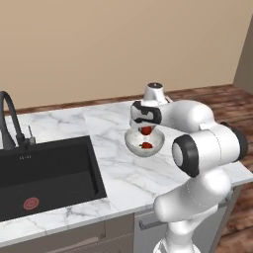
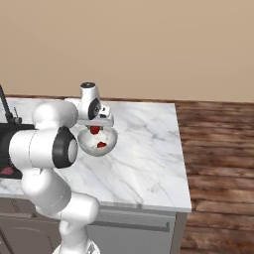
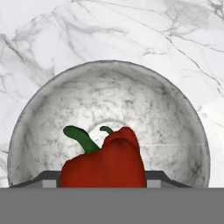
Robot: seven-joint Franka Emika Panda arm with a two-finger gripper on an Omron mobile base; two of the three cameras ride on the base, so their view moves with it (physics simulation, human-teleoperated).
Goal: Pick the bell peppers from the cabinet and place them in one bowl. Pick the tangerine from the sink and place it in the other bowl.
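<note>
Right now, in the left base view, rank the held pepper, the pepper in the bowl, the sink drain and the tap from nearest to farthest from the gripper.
1. Held pepper, in the gripper.
2. Pepper in the bowl, just below.
3. Sink drain and tap, both far left; too close to call.

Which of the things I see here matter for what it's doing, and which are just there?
For the job:
- gripper holding a bell pepper
- second bell pepper
- speckled bowl

Just there:
- sink
- tap
- marble counter

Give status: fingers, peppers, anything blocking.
Gripper shut on glossy red bell pepper, hanging above round white-grey speckled bowl. Second red pepper lies in that bowl. Nothing seen blocking.
</note>
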